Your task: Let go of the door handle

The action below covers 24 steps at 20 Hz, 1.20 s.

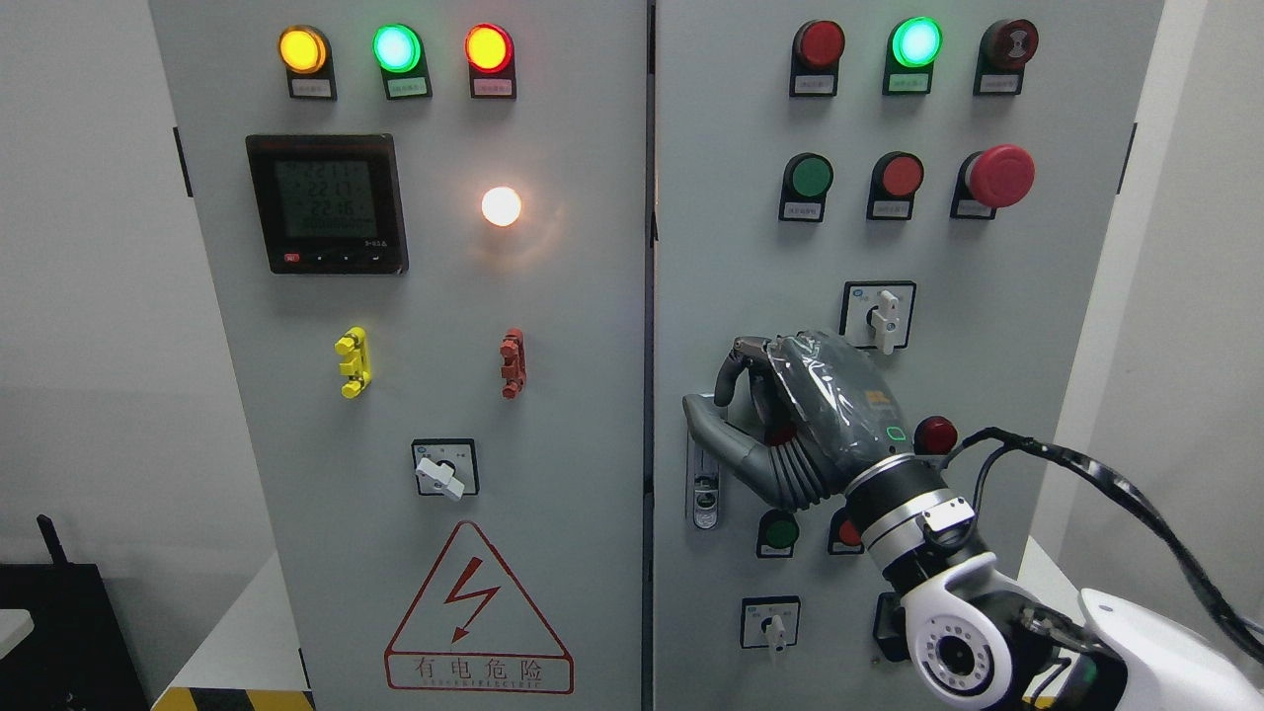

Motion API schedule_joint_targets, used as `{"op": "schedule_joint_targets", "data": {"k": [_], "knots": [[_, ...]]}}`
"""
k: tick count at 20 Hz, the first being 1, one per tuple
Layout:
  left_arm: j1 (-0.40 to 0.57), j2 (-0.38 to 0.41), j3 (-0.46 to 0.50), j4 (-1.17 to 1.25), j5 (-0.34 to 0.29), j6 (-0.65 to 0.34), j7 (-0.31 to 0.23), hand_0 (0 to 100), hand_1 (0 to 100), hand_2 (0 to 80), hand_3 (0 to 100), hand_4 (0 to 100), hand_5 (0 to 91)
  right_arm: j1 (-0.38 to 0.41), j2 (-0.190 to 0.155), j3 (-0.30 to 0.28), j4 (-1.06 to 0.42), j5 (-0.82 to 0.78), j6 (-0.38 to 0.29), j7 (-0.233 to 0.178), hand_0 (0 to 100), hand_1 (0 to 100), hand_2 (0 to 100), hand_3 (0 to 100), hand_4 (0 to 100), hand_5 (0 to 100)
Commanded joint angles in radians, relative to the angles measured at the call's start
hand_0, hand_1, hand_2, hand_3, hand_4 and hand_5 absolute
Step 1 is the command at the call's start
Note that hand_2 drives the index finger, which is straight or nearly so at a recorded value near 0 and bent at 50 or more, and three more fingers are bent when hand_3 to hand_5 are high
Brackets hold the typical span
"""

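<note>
Industrial or electrical test room: grey two-door control cabinet (pixel 553 395) with indicator lamps (pixel 396 47), digital meter (pixel 327 203), rotary switches (pixel 445 468), emergency stop (pixel 999 176), high-voltage warning triangle (pixel 478 617); plain white walls (pixel 89 346).

Door handle (pixel 702 489): slim grey vertical lever with a keyhole low down, mounted at left edge of right cabinet door, upper part hidden.

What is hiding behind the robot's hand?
Behind the right hand is the door handle; only its lower silver part with the keyhole shows. Its upper part is covered, and a dark red button peeks out.
</note>
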Motion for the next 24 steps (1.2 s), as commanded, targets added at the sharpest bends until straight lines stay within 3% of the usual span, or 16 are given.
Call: {"op": "schedule_joint_targets", "data": {"k": [1,24], "knots": [[-0.003,0.000,0.002,0.009,0.000,0.000,-0.003,12,39,0.0,0,0,0.0,-0.001,0.010,-0.001,-0.005,0.002,-0.003,0.000,46,35,59,100,100,100],[-0.003,0.000,0.002,0.009,0.000,0.000,-0.003,12,39,0.0,0,0,0.0,-0.006,0.024,-0.018,-0.040,0.059,-0.046,-0.016,45,35,58,100,97,100]]}}
